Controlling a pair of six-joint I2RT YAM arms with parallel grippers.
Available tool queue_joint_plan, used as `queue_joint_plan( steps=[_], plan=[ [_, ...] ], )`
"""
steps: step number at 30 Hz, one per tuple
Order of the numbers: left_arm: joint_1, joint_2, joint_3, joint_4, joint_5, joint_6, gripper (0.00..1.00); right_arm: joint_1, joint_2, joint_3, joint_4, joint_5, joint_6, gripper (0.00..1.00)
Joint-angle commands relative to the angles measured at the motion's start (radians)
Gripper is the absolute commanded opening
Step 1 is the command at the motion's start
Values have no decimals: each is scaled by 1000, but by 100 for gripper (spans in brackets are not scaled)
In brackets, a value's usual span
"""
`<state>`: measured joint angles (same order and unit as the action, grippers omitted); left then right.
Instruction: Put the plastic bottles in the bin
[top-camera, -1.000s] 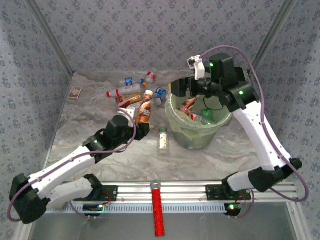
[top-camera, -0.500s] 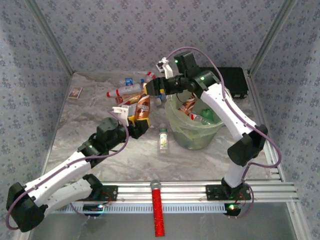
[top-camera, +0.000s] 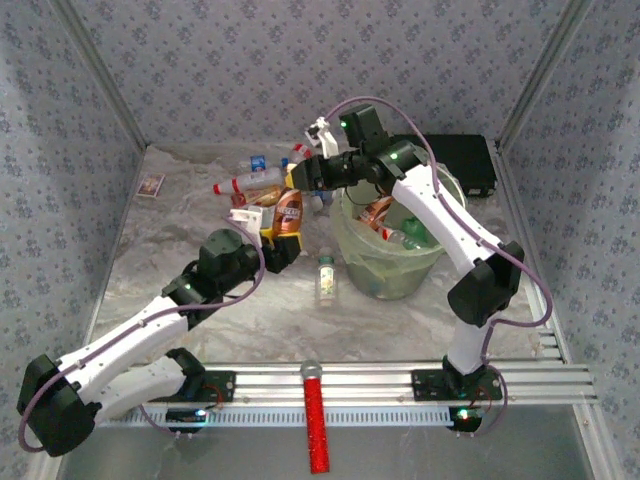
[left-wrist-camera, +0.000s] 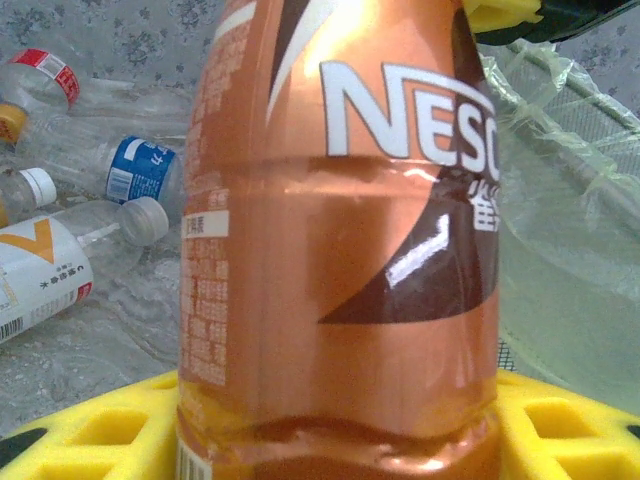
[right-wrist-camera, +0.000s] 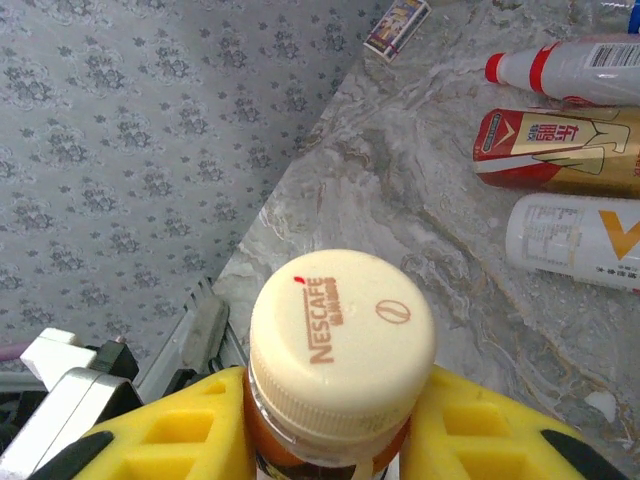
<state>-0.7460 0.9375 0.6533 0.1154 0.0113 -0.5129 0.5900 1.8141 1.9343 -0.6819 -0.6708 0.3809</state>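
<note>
Right gripper (top-camera: 294, 178) has swung off the bin (top-camera: 385, 277); its jaws now clamp the cream "NESCAFÉ" cap of the copper-orange bottle (top-camera: 289, 213). Left gripper (top-camera: 273, 238) jaws squeeze its lower body, below the "NESC" label, upright, just beside the bin, mid-table.

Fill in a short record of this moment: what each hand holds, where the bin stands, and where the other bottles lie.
Left hand: shut on the lower body of the copper-orange bottle, held upright
Right hand: shut on that bottle's cream cap
Bin: right of the held bottle, with bottles inside
Loose bottles: lying on the table behind the held bottle
Single bottle: on the table just left of the bin
</note>
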Motion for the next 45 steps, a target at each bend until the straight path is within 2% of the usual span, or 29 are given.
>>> queue_joint_plan(
  steps=[1,4,9,11,13,17,25,34,39,45],
  plan=[
    [4,3,49,38,27,24,5,6,10,34,4,-29,-5,30],
    [4,4,51,37,31,24,20,-2,10,40,5,-24,-8,27],
    [4,0,57,18,34,27,67,-9,10,69,10,-17,-15,25],
    [4,-5,57,3,33,28,77,-19,11,103,-13,-10,-29,25],
    [4,-9,54,-17,33,30,82,-35,9,143,-46,2,-50,25],
    [4,-17,40,-53,30,20,87,-85,-17,207,-105,21,-76,25],
    [5,-3,29,-83,31,11,88,-247,-146,217,-223,89,-123,25],
    [1,128,92,-181,-6,3,88,-459,-348,56,-342,195,-158,25],
    [-5,231,166,-299,-50,-9,89,-458,-393,-12,-449,423,-272,25],
    [-14,292,183,-326,-55,-21,89,-372,-372,-46,-524,760,-415,25]
  ],
)
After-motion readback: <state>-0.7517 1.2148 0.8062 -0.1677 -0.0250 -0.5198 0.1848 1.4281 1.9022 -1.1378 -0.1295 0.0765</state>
